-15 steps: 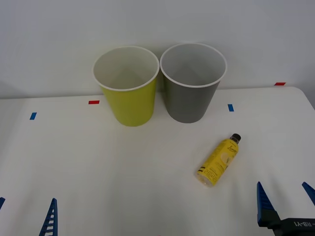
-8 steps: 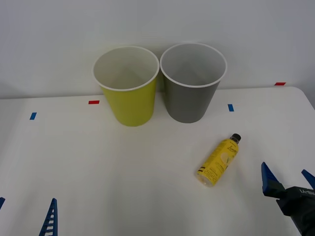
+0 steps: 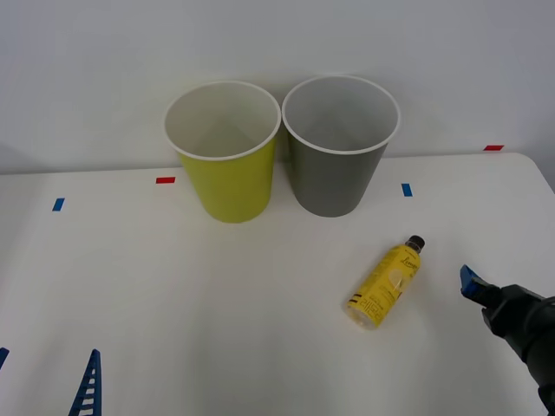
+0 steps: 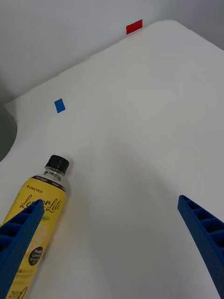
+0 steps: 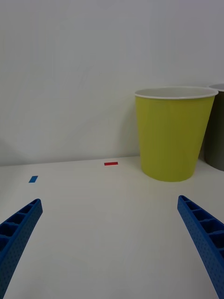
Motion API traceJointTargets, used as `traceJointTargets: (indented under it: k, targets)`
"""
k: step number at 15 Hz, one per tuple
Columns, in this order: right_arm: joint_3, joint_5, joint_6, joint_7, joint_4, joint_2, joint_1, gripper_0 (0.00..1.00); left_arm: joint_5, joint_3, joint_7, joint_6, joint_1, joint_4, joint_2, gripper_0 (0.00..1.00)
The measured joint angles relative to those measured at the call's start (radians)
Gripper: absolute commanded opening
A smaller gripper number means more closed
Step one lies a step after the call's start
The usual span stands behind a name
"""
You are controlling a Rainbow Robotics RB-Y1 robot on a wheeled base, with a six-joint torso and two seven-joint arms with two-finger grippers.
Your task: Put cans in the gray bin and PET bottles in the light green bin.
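Note:
A small PET bottle (image 3: 387,282) with a yellow label and black cap lies on its side on the white table, cap pointing to the back right. The light green bin (image 3: 224,152) stands upright just left of the gray one. My right gripper (image 3: 473,284) hovers open to the right of the bottle, apart from it. In the right wrist view the bottle (image 4: 35,219) lies by one finger of the open gripper (image 4: 112,252). My left gripper (image 3: 43,381) waits open at the front left, facing the light green bin (image 5: 172,135). No cans are in view.
Red tape (image 3: 165,180) and blue tape (image 3: 406,189) marks dot the back of the table (image 3: 217,303). A wall rises right behind the bins. The table's right edge runs close to my right arm (image 3: 525,338).
My right gripper has moved forward from the table's front edge to beside the bottle. The bottle, the bins and the left arm have stayed still.

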Motion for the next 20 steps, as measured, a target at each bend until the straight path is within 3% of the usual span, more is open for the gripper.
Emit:
traceJointTargets:
  k: [7, 10, 14, 20]
  targets:
    - [-0.006, -0.169, 0.465, -0.119, -0.004, -0.069, -0.24, 1.0, 0.0, 0.0, 0.0, 0.0, 0.0, 0.0, 0.0, 1.0]
    - [0.003, -0.287, 0.635, -0.266, -0.001, -0.13, -0.38, 1.0, 0.0, 0.0, 0.0, 0.0, 0.0, 0.0, 0.0, 1.0]
    - [0.018, -0.388, 0.653, -0.396, 0.024, -0.23, -0.437, 1.0, 0.0, 0.0, 0.0, 0.0, 0.0, 0.0, 0.0, 1.0]
    - [0.095, -0.531, 0.649, -0.44, 0.194, -0.323, -0.642, 1.0, 0.0, 0.0, 0.0, 0.0, 0.0, 0.0, 0.0, 1.0]
